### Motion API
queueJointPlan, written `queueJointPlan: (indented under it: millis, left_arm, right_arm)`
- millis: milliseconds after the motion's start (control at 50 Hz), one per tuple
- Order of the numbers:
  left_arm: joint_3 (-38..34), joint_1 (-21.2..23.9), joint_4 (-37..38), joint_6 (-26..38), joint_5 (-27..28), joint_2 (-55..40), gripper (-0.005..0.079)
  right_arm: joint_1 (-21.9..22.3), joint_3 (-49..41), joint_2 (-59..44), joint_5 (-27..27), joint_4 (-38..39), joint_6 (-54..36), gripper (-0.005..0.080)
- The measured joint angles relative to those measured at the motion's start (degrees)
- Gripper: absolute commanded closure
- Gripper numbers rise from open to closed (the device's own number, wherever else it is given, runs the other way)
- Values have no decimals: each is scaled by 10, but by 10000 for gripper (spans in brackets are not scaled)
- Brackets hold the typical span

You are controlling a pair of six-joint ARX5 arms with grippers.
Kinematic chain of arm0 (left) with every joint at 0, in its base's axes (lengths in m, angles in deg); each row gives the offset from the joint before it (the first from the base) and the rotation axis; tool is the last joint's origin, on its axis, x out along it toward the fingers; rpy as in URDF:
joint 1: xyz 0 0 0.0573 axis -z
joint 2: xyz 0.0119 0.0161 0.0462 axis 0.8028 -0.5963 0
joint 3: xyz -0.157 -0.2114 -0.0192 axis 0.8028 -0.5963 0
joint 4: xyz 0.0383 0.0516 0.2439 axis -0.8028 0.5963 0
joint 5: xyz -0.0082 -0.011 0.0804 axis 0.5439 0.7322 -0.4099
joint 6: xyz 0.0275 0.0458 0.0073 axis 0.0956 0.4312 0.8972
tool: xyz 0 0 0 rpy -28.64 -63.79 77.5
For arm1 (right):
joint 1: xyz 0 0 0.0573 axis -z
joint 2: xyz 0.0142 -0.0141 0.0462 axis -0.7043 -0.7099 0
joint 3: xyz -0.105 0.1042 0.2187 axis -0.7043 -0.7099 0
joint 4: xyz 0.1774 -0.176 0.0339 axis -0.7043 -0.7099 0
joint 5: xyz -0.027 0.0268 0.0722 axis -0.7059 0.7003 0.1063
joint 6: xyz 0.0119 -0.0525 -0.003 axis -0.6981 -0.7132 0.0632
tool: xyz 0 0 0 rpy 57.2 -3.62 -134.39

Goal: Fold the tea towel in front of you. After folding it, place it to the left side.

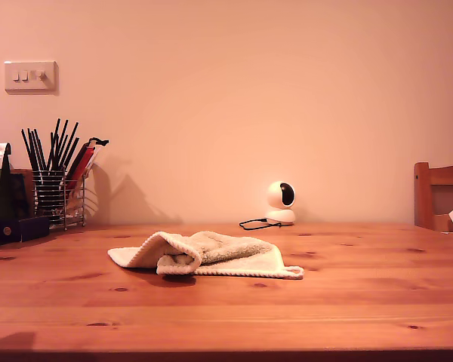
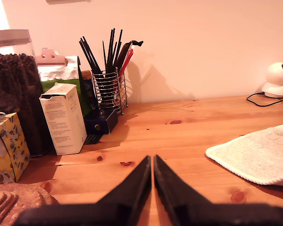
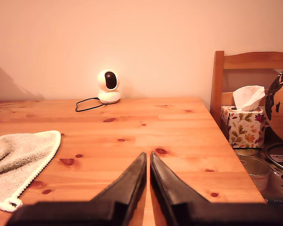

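Note:
The cream-white tea towel [image 1: 208, 255] lies in the middle of the wooden table [image 1: 347, 302], loosely folded over itself with a rolled hump near its middle. No arm shows in the exterior view. In the first wrist view my first gripper [image 2: 153, 160] is shut and holds nothing, low over bare wood, with a flat corner of the tea towel [image 2: 254, 153] lying apart from it. In the second wrist view my second gripper [image 3: 148, 156] is also shut and holds nothing, and the tea towel's [image 3: 19, 162] ribbed edge lies off to one side of it.
A wire holder of black sticks [image 1: 59, 188] and boxes [image 2: 63, 117] stand at the exterior view's left. A small white camera [image 1: 281, 202] with a cable sits by the back wall. A chair [image 1: 440, 196] stands at the exterior view's right, beside a tissue box [image 3: 245, 123].

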State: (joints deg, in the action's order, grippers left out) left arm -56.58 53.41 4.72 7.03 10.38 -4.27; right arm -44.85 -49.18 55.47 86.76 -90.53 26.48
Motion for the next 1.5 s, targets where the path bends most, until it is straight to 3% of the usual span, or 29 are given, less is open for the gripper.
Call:
queueJointPlan:
  millis: [40,80,140,500,660,820,1000,1120,1260,1280,1420,1500]
  left_arm:
    - [0,-8,-6,-10,16,0,761]
    - [1,-29,-28,-83,61,1,761]
    - [4,-41,-35,-133,68,3,761]
    - [20,-38,-59,-167,114,3,761]
    - [82,-38,-39,-178,186,3,761]
    - [158,-38,30,-167,276,-27,761]
    - [201,-32,94,-96,396,-164,761]
    - [229,-10,137,-29,435,-255,757]
    - [281,33,180,67,439,-356,716]
    - [291,39,184,104,439,-370,702]
    - [329,96,203,233,403,-469,545]
    - [335,134,206,271,363,-515,444]
  right_arm:
    - [-9,0,0,-4,8,10,765]
    - [-34,10,0,-10,17,84,765]
    - [-56,35,0,-8,31,114,765]
    - [-49,56,0,1,60,133,765]
    - [-49,101,-1,67,12,137,765]
    - [-49,182,-26,173,-50,121,765]
    - [-49,235,-127,286,-94,72,765]
    - [-49,259,-210,338,-119,37,765]
    - [-49,297,-310,384,-128,31,765]
    - [-49,303,-322,388,-129,31,765]
    - [-63,331,-413,397,-128,31,765]
    - [-75,339,-462,398,-131,31,765]
